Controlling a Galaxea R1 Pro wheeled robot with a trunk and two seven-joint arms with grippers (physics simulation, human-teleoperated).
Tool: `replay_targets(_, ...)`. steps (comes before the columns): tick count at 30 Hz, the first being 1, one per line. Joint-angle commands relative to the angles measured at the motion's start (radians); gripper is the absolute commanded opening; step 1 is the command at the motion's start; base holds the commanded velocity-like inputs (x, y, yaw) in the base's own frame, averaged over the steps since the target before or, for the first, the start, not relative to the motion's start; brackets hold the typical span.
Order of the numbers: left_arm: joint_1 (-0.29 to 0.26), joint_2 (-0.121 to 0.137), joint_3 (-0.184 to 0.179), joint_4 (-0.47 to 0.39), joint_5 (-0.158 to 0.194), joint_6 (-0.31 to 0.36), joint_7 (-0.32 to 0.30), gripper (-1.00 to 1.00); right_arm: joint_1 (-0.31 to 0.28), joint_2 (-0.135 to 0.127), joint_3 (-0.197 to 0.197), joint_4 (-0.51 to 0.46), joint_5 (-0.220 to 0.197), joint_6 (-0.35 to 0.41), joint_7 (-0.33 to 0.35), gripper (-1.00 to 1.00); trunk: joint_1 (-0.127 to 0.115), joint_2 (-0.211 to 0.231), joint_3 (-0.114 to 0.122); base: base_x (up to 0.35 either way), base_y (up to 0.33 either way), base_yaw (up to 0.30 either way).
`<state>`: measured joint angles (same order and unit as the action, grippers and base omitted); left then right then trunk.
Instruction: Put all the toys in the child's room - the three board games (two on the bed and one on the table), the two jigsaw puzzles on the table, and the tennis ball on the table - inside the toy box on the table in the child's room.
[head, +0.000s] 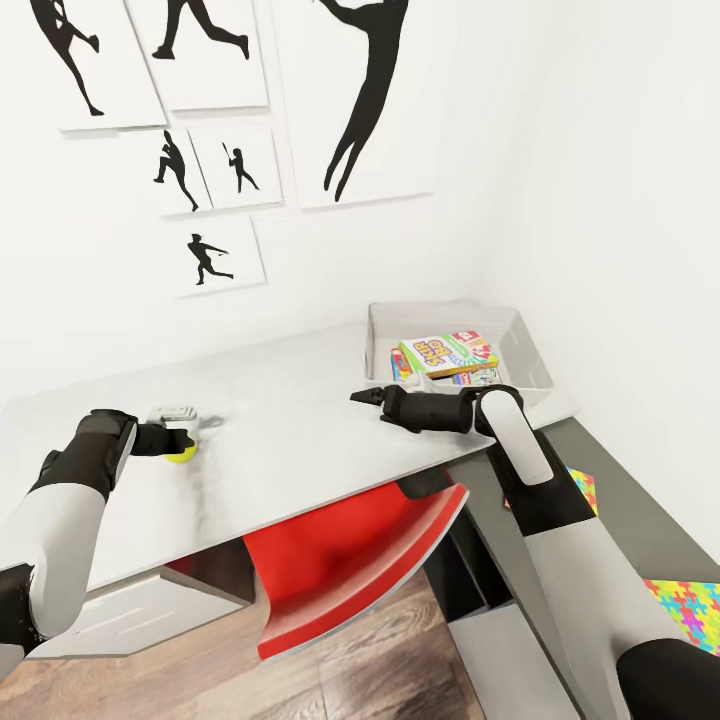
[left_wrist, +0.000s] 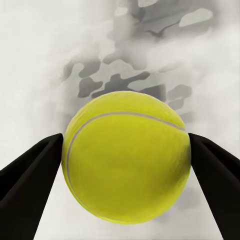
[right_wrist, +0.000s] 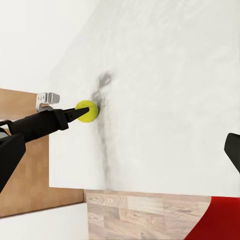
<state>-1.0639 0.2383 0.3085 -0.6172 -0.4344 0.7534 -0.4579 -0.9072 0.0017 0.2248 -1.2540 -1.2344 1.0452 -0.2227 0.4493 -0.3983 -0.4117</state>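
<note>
Head view: left gripper (head: 183, 447), lower left, jaws closed on the tennis ball (head: 182, 455) on the desk (head: 290, 440); right gripper (head: 365, 397), centre, jaws parted, empty.

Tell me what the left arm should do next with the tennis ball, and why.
Probably close and lift. In the left wrist view the left gripper has a finger on each side of the tennis ball, seemingly touching it, and the ball sits on the table. The toy box lies off to the robot's right, so the ball must be raised before carrying it there.
</note>
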Motion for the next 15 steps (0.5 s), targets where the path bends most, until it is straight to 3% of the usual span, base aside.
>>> replay_targets(1, -0.001, -0.001, 0.004, -0.001, -0.017, 0.001, -0.010, -1.00, -0.001, 0.000, 0.000, -0.001, -0.010, 0.002, -0.010, 1.00, 0.001, -0.002, -0.002, 0.000, 0.000, 0.000)
replay_targets(8, -0.001, 0.002, 0.014, -0.001, -0.017, 0.002, -0.019, -1.00, 0.000, -0.002, -0.001, -0.012, -0.009, 0.002, -0.010, 1.00, 0.001, -0.002, 0.003, 0.000, 0.000, 0.000)
replay_targets(15, -0.001, 0.010, 0.087, -0.003, -0.016, 0.000, -0.047, -1.00, 0.014, -0.009, -0.002, -0.112, -0.011, 0.002, -0.010, 1.00, 0.001, -0.002, 0.014, 0.000, 0.000, -0.023)
